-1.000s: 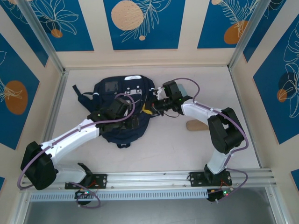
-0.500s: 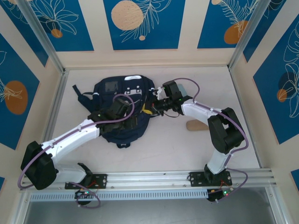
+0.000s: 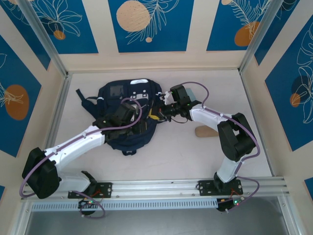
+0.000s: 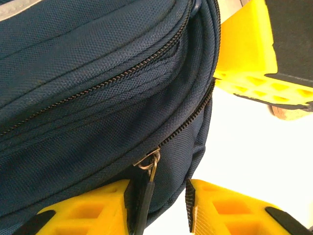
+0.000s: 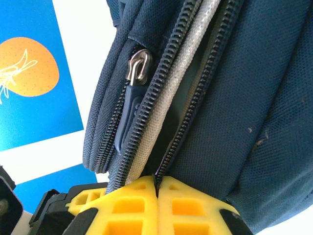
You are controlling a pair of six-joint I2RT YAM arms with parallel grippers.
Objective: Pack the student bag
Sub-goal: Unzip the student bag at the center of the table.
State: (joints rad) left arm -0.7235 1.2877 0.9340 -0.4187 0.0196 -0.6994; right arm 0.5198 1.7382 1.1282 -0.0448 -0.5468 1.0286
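Note:
The student bag (image 3: 117, 93), dark navy, lies flat at the back left of the table. My left gripper (image 3: 138, 128) is over its lower right part. In the left wrist view the bag (image 4: 98, 73) bulges between the yellow fingers (image 4: 83, 213) of my left gripper (image 4: 159, 208), which stands open. A metal zip slider with a dark pull (image 4: 149, 171) hangs against the left finger, and a gap shows beside the right one. My right gripper (image 3: 155, 116) is at the bag's right side. It (image 5: 158, 188) is shut on the bag's (image 5: 259, 98) open zip edge.
A tan wooden piece (image 3: 203, 131) lies on the table right of the bag, near the right arm's elbow. The bag's straps (image 3: 83, 98) trail off to the left. Panel walls close in the back and both sides, and a metal rail (image 3: 195, 186) runs along the front.

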